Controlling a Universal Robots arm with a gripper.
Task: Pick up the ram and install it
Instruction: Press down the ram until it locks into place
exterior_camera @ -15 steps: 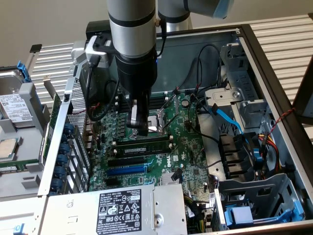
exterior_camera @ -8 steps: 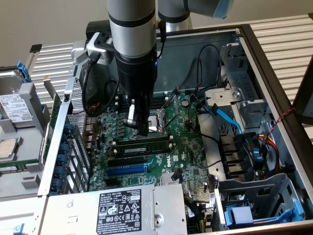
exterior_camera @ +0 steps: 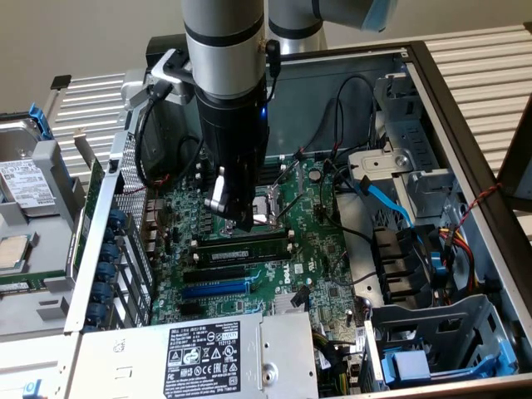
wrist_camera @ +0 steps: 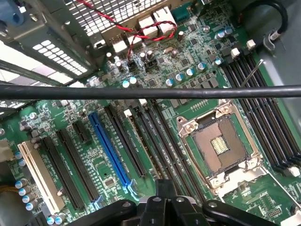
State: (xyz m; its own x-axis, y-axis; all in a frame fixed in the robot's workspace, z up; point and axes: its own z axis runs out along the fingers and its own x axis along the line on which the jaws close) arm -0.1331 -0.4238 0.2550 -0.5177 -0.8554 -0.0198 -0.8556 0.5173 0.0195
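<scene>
Power supply sitting nearest; hand hovering pressed together, gripping nothing visible, just above ram lying seated on motherboard.

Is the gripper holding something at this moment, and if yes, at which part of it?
Nothing is held. The gripper hangs shut above the motherboard, and the ram already sits in a slot just below it.

The arm hangs straight down over the open case, its gripper pointing downward with the jaws closed together.
</scene>
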